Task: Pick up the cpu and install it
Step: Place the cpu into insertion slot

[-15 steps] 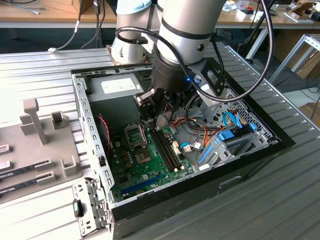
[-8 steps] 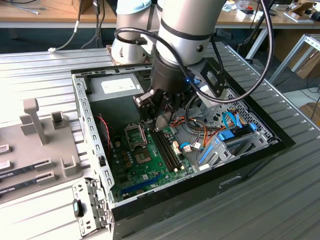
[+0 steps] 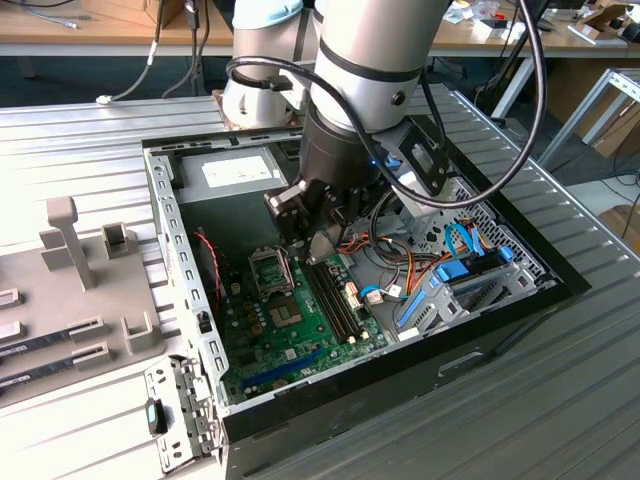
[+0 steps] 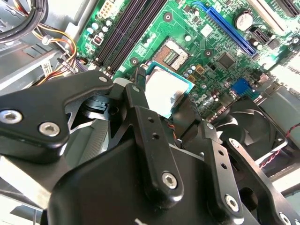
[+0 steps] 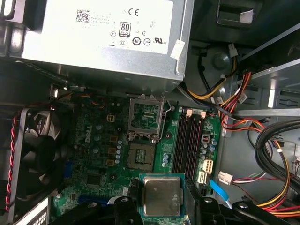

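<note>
cpu (image 5: 161, 196) was clamped in the jaws of the gripper (image 3: 320, 238), held by two opposite edges. It hung above the motherboard (image 5: 101, 140), clear of it, flat side up in the first wrist view. It was not seated: the socket (image 5: 142, 156) lay bare, with its load frame (image 5: 146, 114) tipped up just beside it.

Handling, my read:
- Light, thin and stiff. No flex to worry about and weight is a non-issue.
- The metal lid looked slick, so an edge grip on the green rim was the right hold. There's little to bite on, so it could twist or slip if nudged.
- The underside and the socket contacts are probably the fragile bits. It needs a flat, square drop with no sliding or pressing.

Surface and room:
- The board sat deep in the open PC case (image 3: 188, 270), which rested on a ribbed metal tabletop (image 3: 80, 130).
- Space was tight. The memory slots (image 5: 187, 145) ran alongside the socket, and the power supply (image 5: 108, 37) sat past the raised frame.
- The fan (image 5: 33, 154) was on the far side of the board.
- Loose cable bundles (image 5: 276, 140) lay near the slots, close enough to be a snag risk for the arm's body.
- A grey fixture (image 3: 70, 250) sat on the tabletop to the exterior view's left, well apart from the case.
</note>
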Robot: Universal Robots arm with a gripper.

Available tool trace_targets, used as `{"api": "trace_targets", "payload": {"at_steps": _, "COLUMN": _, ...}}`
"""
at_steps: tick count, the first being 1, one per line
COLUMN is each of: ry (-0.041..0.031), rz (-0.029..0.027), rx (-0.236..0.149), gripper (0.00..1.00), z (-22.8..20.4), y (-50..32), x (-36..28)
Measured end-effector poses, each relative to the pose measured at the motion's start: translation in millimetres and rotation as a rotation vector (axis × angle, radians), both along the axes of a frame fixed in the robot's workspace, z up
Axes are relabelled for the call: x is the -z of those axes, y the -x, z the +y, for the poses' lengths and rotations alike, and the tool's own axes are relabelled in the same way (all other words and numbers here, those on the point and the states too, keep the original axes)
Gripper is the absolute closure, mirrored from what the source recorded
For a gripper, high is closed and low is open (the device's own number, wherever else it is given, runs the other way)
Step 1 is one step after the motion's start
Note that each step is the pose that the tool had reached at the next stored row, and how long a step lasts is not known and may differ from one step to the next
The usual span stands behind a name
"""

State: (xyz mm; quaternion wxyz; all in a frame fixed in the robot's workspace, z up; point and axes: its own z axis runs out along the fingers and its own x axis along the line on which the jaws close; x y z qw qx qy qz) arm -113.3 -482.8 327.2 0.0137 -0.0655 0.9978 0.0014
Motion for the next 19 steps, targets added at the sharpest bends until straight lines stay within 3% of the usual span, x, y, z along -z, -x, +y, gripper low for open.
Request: {"api": "trace_targets", "payload": {"at_steps": 19, "ry": 0.0000, "rz": 0.0000, "rx": 0.000, "gripper": 0.53, "z": -2.9, "y": 4.4, "x": 0.7}}
